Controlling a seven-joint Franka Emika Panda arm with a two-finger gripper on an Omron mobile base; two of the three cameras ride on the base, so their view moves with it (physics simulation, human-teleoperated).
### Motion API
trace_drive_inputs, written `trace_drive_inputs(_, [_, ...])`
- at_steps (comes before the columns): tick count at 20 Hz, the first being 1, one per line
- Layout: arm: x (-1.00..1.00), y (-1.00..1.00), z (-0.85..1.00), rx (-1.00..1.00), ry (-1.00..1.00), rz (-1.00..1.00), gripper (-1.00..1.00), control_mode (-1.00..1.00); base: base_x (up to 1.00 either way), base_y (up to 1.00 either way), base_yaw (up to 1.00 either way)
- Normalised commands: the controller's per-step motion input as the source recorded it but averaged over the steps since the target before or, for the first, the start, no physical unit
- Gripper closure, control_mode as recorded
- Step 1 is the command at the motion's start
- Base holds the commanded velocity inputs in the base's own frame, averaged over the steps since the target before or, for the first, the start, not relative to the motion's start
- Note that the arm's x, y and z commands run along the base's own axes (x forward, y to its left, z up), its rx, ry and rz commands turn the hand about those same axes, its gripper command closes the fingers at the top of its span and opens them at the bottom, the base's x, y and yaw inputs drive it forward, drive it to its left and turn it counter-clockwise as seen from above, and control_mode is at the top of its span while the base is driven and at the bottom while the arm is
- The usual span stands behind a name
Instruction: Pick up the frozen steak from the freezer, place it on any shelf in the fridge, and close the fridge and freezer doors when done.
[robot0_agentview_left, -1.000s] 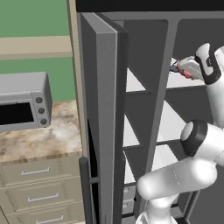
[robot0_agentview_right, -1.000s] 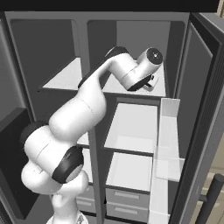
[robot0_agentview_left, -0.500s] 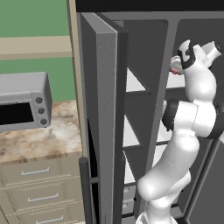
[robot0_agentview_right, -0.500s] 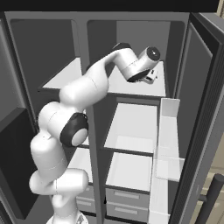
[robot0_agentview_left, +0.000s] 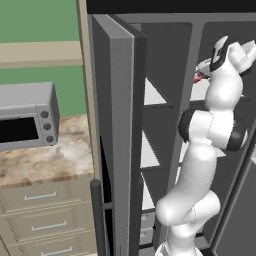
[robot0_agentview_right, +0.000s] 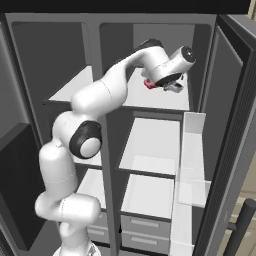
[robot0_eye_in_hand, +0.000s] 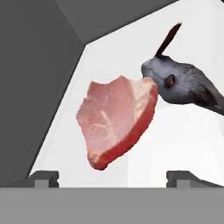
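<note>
The frozen steak (robot0_eye_in_hand: 117, 119), a red-pink slab with paler patches, lies on the white top shelf (robot0_eye_in_hand: 192, 144) of the fridge, just ahead of my gripper (robot0_eye_in_hand: 113, 177). The two fingertips stand wide apart at either side below it, open and holding nothing. From the right base, the steak (robot0_agentview_right: 149, 84) shows as a red edge beside the gripper (robot0_agentview_right: 172, 87), above the shelf (robot0_agentview_right: 165, 104). The left base view shows a red sliver of steak (robot0_agentview_left: 196, 77) by the gripper (robot0_agentview_left: 204, 69). The freezer (robot0_agentview_right: 70, 90) is the compartment to the left.
A dark grey lumpy item (robot0_eye_in_hand: 183, 85) with a thin stalk lies on the same shelf, right of the steak. The fridge door (robot0_agentview_right: 230, 125) stands open with white bins (robot0_agentview_right: 192, 165). The freezer door (robot0_agentview_left: 120, 125) is open too. A toaster oven (robot0_agentview_left: 25, 117) sits on the counter.
The arm has reached further into the fridge, bringing the hand over the top shelf. The steak was already there and still rests on the shelf.
</note>
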Motion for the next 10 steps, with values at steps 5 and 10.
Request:
trace_drive_inputs(5, [-1.0,0.22,-0.02,0.0,-0.12,0.01,-1.0,-1.0,0.0,0.0,0.0])
trace_drive_inputs(10, [-1.0,0.79,-0.31,-0.04,-0.14,0.0,-1.0,-1.0,0.0,0.0,0.0])
